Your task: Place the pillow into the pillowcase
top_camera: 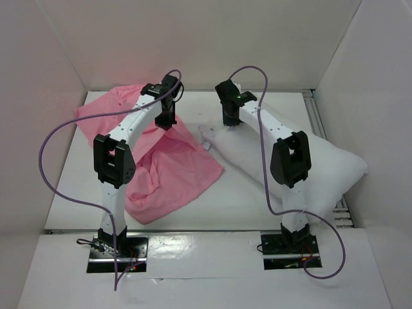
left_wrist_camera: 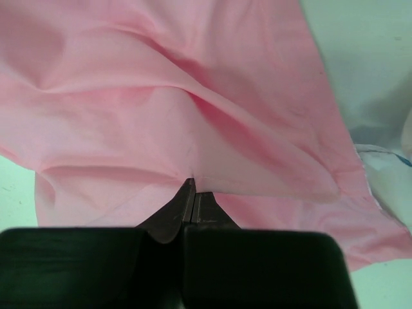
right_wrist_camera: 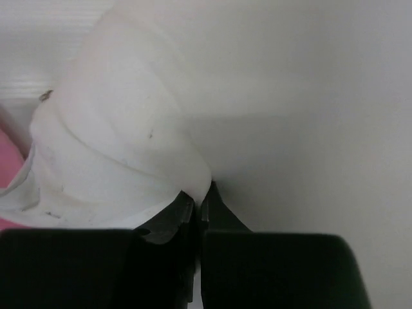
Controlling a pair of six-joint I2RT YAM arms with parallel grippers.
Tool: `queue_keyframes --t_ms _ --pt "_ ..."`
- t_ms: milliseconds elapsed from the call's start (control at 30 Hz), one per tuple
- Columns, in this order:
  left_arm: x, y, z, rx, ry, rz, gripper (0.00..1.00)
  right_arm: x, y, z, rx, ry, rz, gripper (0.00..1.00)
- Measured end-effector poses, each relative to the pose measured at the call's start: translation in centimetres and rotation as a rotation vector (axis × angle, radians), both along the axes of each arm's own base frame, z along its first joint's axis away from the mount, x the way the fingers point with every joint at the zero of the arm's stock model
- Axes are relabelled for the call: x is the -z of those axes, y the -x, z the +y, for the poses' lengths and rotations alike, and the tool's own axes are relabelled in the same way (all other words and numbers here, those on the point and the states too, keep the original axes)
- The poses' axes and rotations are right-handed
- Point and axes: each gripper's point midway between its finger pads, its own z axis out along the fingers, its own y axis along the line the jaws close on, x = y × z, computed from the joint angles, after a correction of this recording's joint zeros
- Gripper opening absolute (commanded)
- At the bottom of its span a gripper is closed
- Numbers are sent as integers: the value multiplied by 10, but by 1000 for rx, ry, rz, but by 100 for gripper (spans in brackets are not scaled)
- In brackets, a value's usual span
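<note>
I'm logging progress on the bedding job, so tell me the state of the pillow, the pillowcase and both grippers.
pillowcase: rumpled, a fold pinched.
pillow: lying wholly outside the pillowcase, one end pinched.
left gripper: shut on the pillowcase.
right gripper: shut on the pillow.

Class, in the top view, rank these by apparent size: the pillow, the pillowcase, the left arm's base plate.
1. Tied: pillowcase and pillow, too alike to rank, and both are partly covered.
2. left arm's base plate, clearly smallest.
</note>
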Motion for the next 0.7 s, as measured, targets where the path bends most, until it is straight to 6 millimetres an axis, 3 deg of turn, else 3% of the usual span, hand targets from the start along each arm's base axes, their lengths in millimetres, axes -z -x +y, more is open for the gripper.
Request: queue_keyframes --t_ms 67,200,300,433,533,700 --pt "-6 -1 -3 8 15 -5 0 -16 0 3 -8 -21 -30 0" --pt "-23 -9 -11 32 47 -41 0 -75 21 3 -51 -104 -132 0" --pt "-29 -18 -17 42 79 -59 0 -119 60 3 -128 -196 -216 0" --pt "-22 -30 -23 48 111 -54 0 -164 136 22 -324 -324 -330 0" --pt "-10 -34 -26 52 126 -30 0 -170 193 48 -513 -418 -356 0" --pt "0 -34 -27 53 148 0 0 -136 261 99 -766 -453 -230 0"
